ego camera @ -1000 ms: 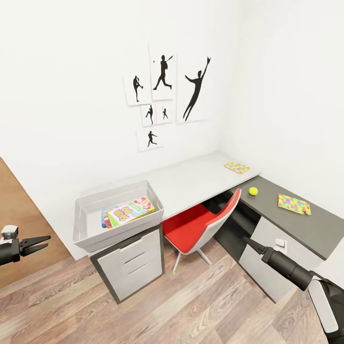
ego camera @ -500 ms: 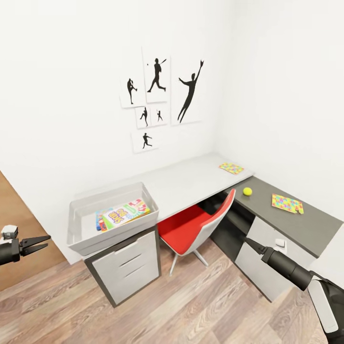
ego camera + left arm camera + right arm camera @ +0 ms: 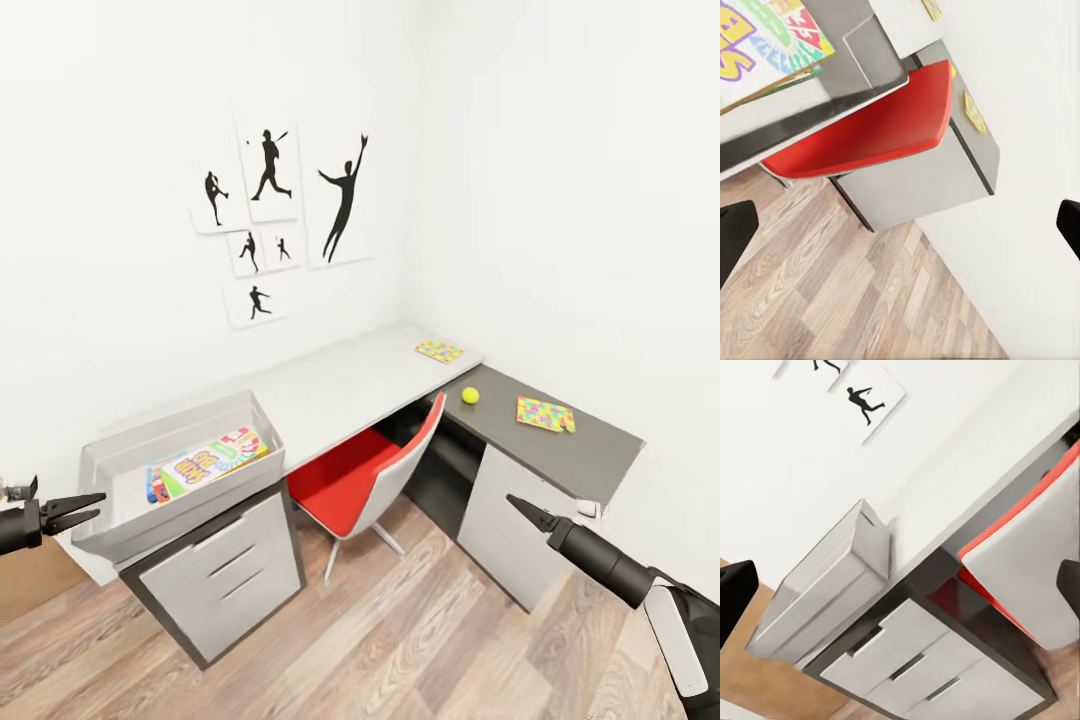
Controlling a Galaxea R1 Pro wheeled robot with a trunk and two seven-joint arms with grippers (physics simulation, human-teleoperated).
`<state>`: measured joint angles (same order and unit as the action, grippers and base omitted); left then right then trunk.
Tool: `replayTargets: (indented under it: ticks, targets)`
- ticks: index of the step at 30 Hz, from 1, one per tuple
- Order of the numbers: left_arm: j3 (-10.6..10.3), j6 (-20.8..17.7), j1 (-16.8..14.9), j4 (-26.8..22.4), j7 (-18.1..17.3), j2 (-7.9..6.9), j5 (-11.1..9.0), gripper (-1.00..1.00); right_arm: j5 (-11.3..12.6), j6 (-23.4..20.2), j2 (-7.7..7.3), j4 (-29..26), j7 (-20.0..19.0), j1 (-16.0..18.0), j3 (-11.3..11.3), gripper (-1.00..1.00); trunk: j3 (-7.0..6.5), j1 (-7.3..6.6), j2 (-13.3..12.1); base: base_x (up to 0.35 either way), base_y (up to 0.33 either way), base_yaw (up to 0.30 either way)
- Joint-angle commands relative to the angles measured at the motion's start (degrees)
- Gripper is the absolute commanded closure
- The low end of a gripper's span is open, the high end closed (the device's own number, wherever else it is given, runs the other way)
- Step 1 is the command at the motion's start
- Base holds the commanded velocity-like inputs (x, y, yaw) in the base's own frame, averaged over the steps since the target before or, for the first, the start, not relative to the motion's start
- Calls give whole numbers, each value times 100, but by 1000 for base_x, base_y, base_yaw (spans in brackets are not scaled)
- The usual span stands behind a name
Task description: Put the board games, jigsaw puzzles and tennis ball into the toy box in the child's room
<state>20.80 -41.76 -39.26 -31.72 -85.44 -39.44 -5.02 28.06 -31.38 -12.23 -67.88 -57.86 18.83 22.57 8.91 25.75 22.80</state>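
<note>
The toy box (image 3: 110, 470) sits at the left end of the light-grey table (image 3: 330, 385), above the white drawers (image 3: 225, 575), so that things can be dropped in from the open floor side. Board games (image 3: 205, 462) already lie flat inside it, a colourful one on top. Three toys remain on the table. One jigsaw puzzle (image 3: 439, 351) lies at the far right end of the light top, near the corner of the walls. The tennis ball (image 3: 470, 395) and the second puzzle (image 3: 545, 414) lie on the lower dark-grey section, the ball nearer the corner joint and the puzzle near the wall edge.

Both arms hang low and away from the table, I think as a carrying pose while the robot approaches. The left gripper (image 3: 88, 506) is empty with its fingers parted. The right gripper (image 3: 520, 507) is also empty; its tips look closed in the head view, but the wrist view shows them apart, so I cannot tell.

A red chair (image 3: 375, 475) is pushed under the table. The room has white walls with black player pictures (image 3: 275, 215) and a wood-plank floor (image 3: 400, 630).
</note>
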Motion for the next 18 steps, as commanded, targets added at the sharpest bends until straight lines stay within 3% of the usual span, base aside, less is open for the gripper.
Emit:
replayTargets:
  ticks: [1, 18]
  targets:
    - [3, -60, -3, -1, -21, -2, 1, -100, 33, -43, 0, 3, -6, 6, 1, -100, 6, 4, 12, 0, -90, -239]
    - [1, -60, -3, -1, -17, -2, 1, -100, 33, -42, 1, 10, -2, 6, 1, -100, -95, 4, 12, 0, -81, -239]
